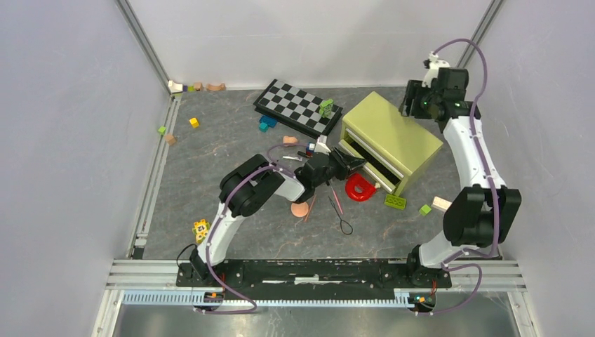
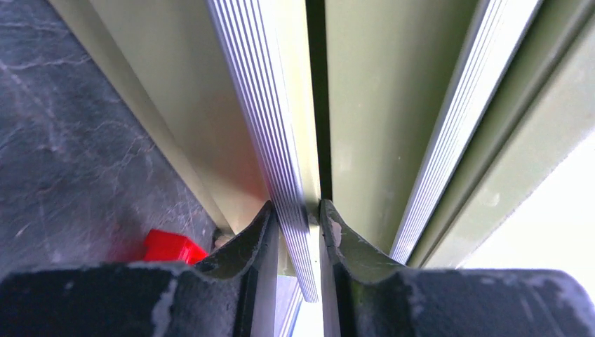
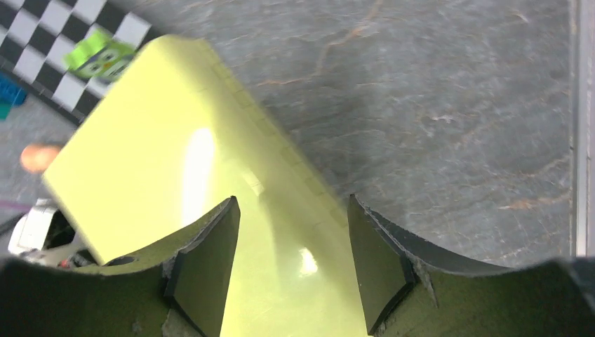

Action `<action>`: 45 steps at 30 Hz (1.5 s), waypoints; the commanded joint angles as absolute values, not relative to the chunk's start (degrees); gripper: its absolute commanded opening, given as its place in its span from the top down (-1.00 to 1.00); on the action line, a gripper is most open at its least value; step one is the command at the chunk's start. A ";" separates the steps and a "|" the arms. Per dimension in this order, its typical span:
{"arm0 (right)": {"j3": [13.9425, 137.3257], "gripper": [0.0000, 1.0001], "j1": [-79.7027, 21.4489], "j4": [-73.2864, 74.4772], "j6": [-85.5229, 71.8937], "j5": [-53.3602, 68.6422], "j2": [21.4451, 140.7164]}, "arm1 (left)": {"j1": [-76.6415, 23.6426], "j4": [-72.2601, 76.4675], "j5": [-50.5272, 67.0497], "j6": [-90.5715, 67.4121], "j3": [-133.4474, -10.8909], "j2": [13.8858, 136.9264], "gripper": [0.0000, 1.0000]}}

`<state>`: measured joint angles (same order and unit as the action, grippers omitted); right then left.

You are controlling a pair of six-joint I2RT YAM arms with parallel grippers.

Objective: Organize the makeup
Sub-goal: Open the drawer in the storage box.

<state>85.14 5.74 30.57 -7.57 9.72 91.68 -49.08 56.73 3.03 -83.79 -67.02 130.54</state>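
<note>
The makeup lies on the dark tabletop left of a yellow-green drawer box (image 1: 393,133): a round peach puff (image 1: 300,208), thin pink and wooden pencils (image 1: 337,200) and a black-handled tool (image 1: 343,220). A few small cosmetics (image 1: 312,147) sit by the box's left corner. My left gripper (image 1: 351,163) is shut on the ribbed silver handle (image 2: 298,239) of a drawer front. My right gripper (image 1: 414,105) hovers open and empty over the box's back corner, and the box top (image 3: 175,161) fills the right wrist view under my gripper (image 3: 291,232).
A red horseshoe piece (image 1: 360,187) lies in front of the drawers and shows in the left wrist view (image 2: 172,247). A checkerboard (image 1: 298,107) with a green brick lies behind. Green bricks (image 1: 394,201) and a wooden block (image 1: 440,203) lie at right. Toy blocks (image 1: 194,122) are scattered at left.
</note>
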 commanded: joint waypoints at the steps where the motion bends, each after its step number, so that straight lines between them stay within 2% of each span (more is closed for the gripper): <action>1: 84.71 -0.27 -1.67 35.94 -2.43 9.85 86.47 | -47.15 56.34 2.81 -75.67 -63.62 124.26 0.79; 5: 76.75 -0.20 -6.79 34.62 -2.28 12.24 81.48 | -47.02 56.80 3.32 -74.20 -59.94 121.16 0.79; 11: 70.65 -0.18 -8.77 34.02 -1.80 14.70 78.59 | -47.02 58.27 3.49 -73.12 -54.00 117.93 0.78; 21: 68.87 -0.18 -10.02 33.62 -1.86 14.11 78.89 | -47.02 59.64 4.69 -72.31 -48.52 116.19 0.79; 36: 69.90 -0.19 -10.37 33.84 -1.12 7.80 80.82 | -47.02 52.91 5.49 -65.22 -42.32 108.20 0.76; 40: 70.01 -0.19 -10.52 33.16 -0.83 11.00 80.28 | -46.93 52.91 5.79 -65.20 -42.00 108.45 0.66; 45: 70.72 -0.19 -12.53 32.42 -0.47 13.14 78.68 | -46.83 51.45 6.24 -64.57 -42.79 107.66 0.31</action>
<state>70.57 -11.18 30.41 -1.15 12.16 79.18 -47.22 53.67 5.65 -72.40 -43.70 111.04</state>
